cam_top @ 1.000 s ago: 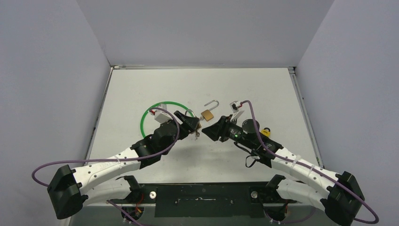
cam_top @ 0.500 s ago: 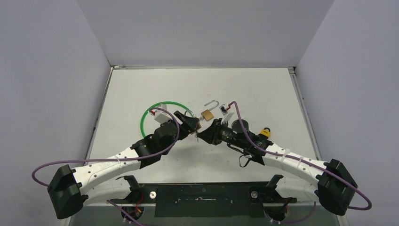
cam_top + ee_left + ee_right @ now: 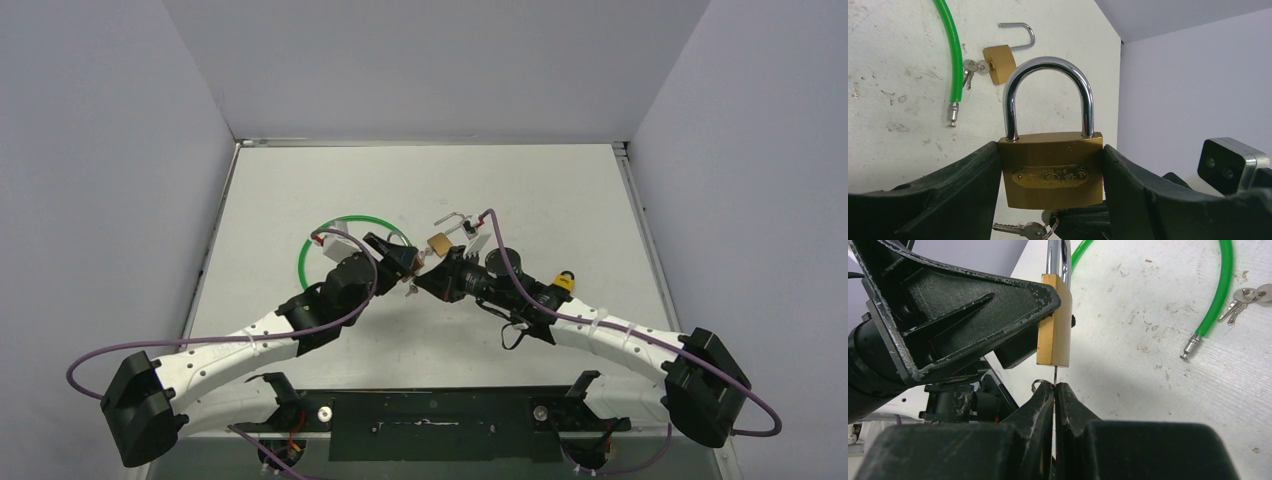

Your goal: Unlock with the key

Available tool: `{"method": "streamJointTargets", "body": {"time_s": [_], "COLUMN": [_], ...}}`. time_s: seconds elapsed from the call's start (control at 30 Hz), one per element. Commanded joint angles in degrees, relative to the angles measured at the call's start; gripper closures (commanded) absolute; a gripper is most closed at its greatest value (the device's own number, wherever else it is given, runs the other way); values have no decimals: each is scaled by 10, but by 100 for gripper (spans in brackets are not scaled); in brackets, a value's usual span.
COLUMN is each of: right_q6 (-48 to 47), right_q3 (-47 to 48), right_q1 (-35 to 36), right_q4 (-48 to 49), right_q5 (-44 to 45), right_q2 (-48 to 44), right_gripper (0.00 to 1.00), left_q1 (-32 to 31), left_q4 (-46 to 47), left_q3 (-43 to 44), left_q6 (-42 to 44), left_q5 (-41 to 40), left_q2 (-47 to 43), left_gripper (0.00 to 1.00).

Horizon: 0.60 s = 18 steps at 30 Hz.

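Observation:
A brass padlock [image 3: 1050, 170] with a steel shackle stands upright between the fingers of my left gripper [image 3: 1050, 152], which clamps its two sides. Both shackle legs sit in the body. In the right wrist view the same padlock [image 3: 1053, 325] is seen edge on. A thin key [image 3: 1054, 374] sticks out of its underside. My right gripper [image 3: 1054, 387] is shut on that key just below the lock. A second key [image 3: 1020, 230] dangles from the ring under the lock. In the top view the two grippers meet at mid-table [image 3: 418, 272].
A second brass padlock [image 3: 440, 242] lies with its shackle open just behind the grippers, keys [image 3: 970, 67] beside it. A green cable loop [image 3: 305, 262] lies to the left, its metal end [image 3: 952, 114] free. A small yellow padlock [image 3: 566, 281] sits beside the right arm.
My right gripper has moved left up to the held padlock and closed its fingers on the key. The left gripper has kept its hold, shifting only slightly.

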Motion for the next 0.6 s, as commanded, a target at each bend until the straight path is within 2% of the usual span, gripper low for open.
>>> {"method": "streamJointTargets", "body": {"time_s": [0.0, 0.13, 0.23, 0.4, 0.57], "right_q6": [-32, -56, -19, 159, 313], "right_q3": [64, 90, 79, 13, -56], "right_q1": [2, -1, -12, -62, -84], "right_q4": [49, 36, 74, 202, 307], "right_q5": [54, 64, 39, -35, -52], "right_q2": [29, 54, 60, 35, -4], "right_gripper": [100, 100, 100, 100, 100], "left_q1": [-13, -13, -13, -13, -12], "left_q4": [86, 89, 112, 217, 302], "left_q3": [21, 23, 12, -36, -58], "left_q6": [-71, -80, -82, -78, -46], "left_q5": [104, 136, 143, 138, 138], "left_q2": [-8, -2, -4, -19, -34], "left_gripper": [100, 100, 100, 100, 100]}}
